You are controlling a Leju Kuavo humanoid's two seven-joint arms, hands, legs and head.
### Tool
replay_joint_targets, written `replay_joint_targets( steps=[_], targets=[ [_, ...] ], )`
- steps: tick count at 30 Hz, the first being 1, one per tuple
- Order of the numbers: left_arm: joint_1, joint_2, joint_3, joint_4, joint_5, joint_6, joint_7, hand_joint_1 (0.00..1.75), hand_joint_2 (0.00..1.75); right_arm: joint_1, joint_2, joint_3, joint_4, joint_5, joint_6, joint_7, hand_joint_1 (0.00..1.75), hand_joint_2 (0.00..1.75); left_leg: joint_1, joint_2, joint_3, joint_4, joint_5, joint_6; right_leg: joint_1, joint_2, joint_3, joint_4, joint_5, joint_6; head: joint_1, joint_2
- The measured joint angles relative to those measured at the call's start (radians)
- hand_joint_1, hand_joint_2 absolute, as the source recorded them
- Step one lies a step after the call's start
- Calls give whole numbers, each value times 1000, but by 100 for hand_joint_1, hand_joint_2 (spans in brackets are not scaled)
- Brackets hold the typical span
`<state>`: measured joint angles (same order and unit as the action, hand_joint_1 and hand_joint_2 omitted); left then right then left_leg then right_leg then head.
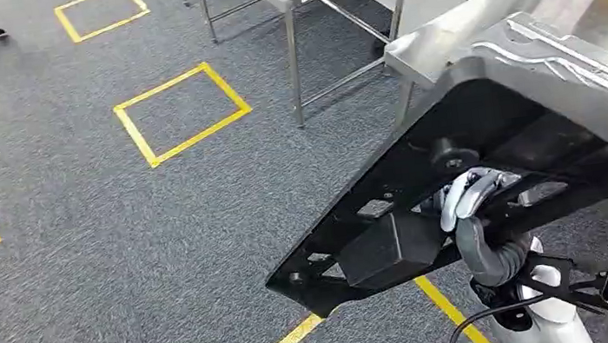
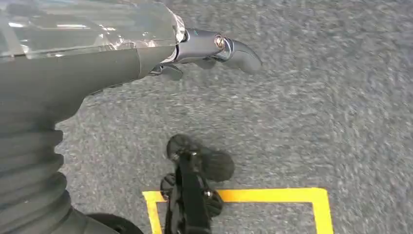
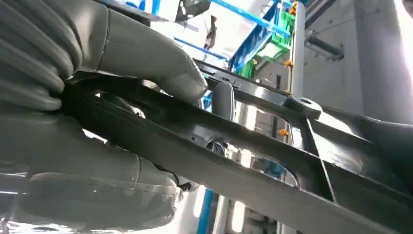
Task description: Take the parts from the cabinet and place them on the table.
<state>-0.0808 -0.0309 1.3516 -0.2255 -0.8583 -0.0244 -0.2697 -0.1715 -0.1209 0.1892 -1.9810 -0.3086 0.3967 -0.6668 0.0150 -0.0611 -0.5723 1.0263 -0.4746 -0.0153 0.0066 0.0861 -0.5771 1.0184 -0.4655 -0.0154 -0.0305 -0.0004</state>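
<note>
Black framed part (image 1: 425,191) gripped in right robot hand (image 1: 475,220), out of cabinet, carried near steel counter (image 1: 442,41) corner; left robot hand (image 2: 195,51) loosely open, empty; placing left.

Black part (image 1: 424,183) looks like matt plastic; table (image 1: 475,24) is brushed metal; floor (image 1: 117,247) is rough grey carpet with yellow tape.

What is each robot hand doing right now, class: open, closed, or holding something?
Left robot hand: holds nothing; loosely open.
Right robot hand: closed around the black part.
</note>
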Motion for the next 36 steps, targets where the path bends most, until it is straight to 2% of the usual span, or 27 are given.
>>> replay_joint_targets(
  steps=[3,4,5,6,7,9,10,11,12,13,14,15,19,20,21,22,24,25,26,27,28,29,30,31,34,35,36],
  targets=[
    [-3,0,0,0,8,2,0,0,175,-15,0,7,6,-8,-2,9,175,175,-5,17,0,-2,1,17,-11,22,-10,-5,7,18,0,0],
    [-5,-1,0,0,8,2,-1,0,175,-20,0,8,9,-10,-2,9,175,175,-2,24,2,-10,6,25,-6,29,-11,-5,6,25,0,0],
    [-7,-4,0,0,9,2,-2,0,175,-25,-1,9,11,-13,-1,9,175,175,2,35,7,-18,11,33,-8,-6,-13,8,-4,28,0,0],
    [-7,-4,0,0,11,2,-6,0,175,-36,-2,11,15,-21,2,8,175,175,0,44,10,-22,10,39,-5,-51,-33,49,-32,34,0,0],
    [-5,-4,0,0,11,2,-9,0,175,-45,-2,13,18,-25,1,7,175,175,-2,54,10,-22,10,41,-7,-69,-69,118,-67,39,0,0],
    [-4,-4,0,0,11,2,-13,0,175,-48,-2,16,26,-29,-1,6,175,175,-4,74,10,-22,7,44,-14,-77,-152,276,-127,46,0,0],
    [-4,-4,0,0,11,3,-16,0,175,-48,-3,16,32,-29,-3,6,175,175,-4,82,11,-22,5,43,-15,-79,-175,312,-127,48,0,0],
    [-4,-4,0,0,11,3,-18,0,175,-48,-3,17,37,-29,-5,6,175,175,-4,91,13,-22,3,42,-17,-81,-172,298,-106,50,0,0],
    [-5,-4,0,0,11,4,-18,0,175,-48,-4,18,42,-28,-5,5,175,175,-4,99,16,-22,0,41,-18,-85,-145,238,-64,49,0,0],
    [-6,-5,0,0,11,4,-19,0,175,-49,-4,18,45,-27,-6,3,175,175,-4,109,23,-22,-4,38,-18,-97,-91,132,-9,45,0,0],
    [-6,-5,0,0,11,4,-19,0,175,-52,-4,19,47,-27,-6,3,175,175,-4,115,29,-22,-7,34,-15,-127,-42,40,29,39,0,0],
    [-6,-5,0,0,11,4,-19,0,175,-55,-4,20,49,-27,-6,2,175,175,-7,122,31,-21,-11,28,-4,-179,-22,-1,17,30,0,0],
    [-8,-6,0,0,11,4,-20,0,175,-59,-4,21,56,-25,-10,-2,175,175,-10,157,41,-28,-17,7,5,-129,-30,-7,22,11,0,0],
    [-9,-6,0,0,11,5,-21,0,175,-59,-6,21,56,-24,-13,-8,175,175,-10,154,42,-25,-27,0,-9,-117,-18,-21,29,2,0,0],
    [-10,-6,0,0,11,4,-24,0,175,-63,-6,22,58,-25,-16,-15,175,175,-6,117,38,1,-43,-2,-8,-111,-13,-27,31,-3,0,0],
    [-10,-6,0,0,12,5,-28,0,175,-71,-6,26,63,-26,-20,-23,175,175,-5,87,3,76,-85,-4,-8,-100,-12,-26,31,-9,0,0],
    [-6,-2,0,0,15,6,-30,0,175,-71,-6,34,74,-29,-23,-27,175,175,-5,70,-82,239,-151,-8,-7,-77,-12,-25,29,-13,0,0],
    [-4,-1,1,0,15,8,-31,0,175,-71,-6,37,81,-29,-21,-28,175,175,-5,69,-114,294,-161,-9,-6,-65,-12,-24,29,-13,0,0],
    [-2,-1,1,0,15,9,-31,0,175,-71,-5,39,87,-29,-16,-28,175,175,-5,69,-126,302,-146,-9,-6,-52,-11,-22,28,-13,0,0],
    [-2,0,1,0,16,10,-31,0,175,-71,-2,39,93,-29,-7,-28,175,175,-5,69,-114,259,-107,-8,-6,-39,-10,-21,27,-12,0,0],
    [-3,1,1,0,18,12,-32,0,175,-72,2,39,97,-28,3,-28,175,175,-4,66,-81,175,-53,-5,-6,-27,-7,-19,26,-10,0,0],
    [-3,3,1,0,18,15,-33,0,175,-73,8,39,101,-27,9,-28,175,175,-3,47,-37,70,3,-2,-6,-15,-4,-17,23,-8,0,0],
    [-2,5,1,0,18,16,-34,0,175,-76,11,39,103,-25,13,-28,175,175,-2,8,-10,1,23,3,-8,-8,-6,-14,21,-5,0,0],
    [-2,8,2,0,19,18,-36,0,175,-80,15,40,106,-24,15,-28,175,175,-2,-2,-4,-17,13,6,-3,4,-11,-5,18,2,0,0],
    [-6,12,2,-1,18,18,-40,0,175,-84,21,43,105,-14,15,-28,175,175,-6,19,-3,-13,16,18,-11,24,-18,-11,24,19,0,0],
    [-7,11,2,-1,17,16,-42,0,175,-86,22,43,102,-10,13,-29,175,175,2,29,0,-24,23,27,-6,27,-19,-9,21,26,0,0],
    [-10,12,2,-1,13,14,-44,0,175,-88,25,43,98,-6,10,-29,175,175,2,40,4,-29,26,32,-5,-17,-26,11,5,29,0,0]
  ],
)
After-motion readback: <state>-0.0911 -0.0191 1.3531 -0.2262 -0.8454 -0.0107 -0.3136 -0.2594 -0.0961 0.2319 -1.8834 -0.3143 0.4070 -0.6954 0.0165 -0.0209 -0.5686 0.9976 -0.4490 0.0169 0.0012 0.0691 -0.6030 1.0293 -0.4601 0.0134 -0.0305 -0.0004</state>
